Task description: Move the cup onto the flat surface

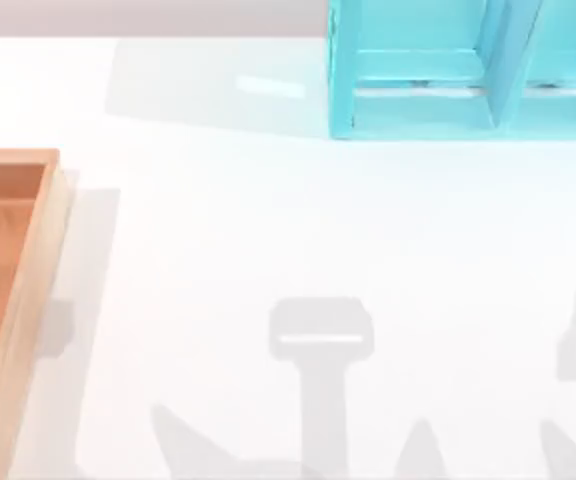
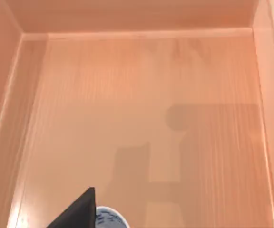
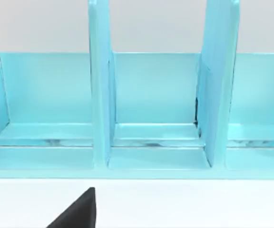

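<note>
Looking down from your left wrist, you see the cup [image 2: 109,217] low in the wooden tray [image 2: 141,118], just beside one black finger [image 2: 82,211] of the left gripper. You cannot tell if those fingers hold it. The cup seems to stand upright, its open top facing up. It has not reached the white worktop [image 1: 298,230] yet. Your right arm waits near the blue shelf [image 3: 141,104].

Our left end effector [image 2: 80,211] points down, one dark fingertip in its wrist view. Our right end effector [image 3: 77,211] faces level, one fingertip showing.
</note>
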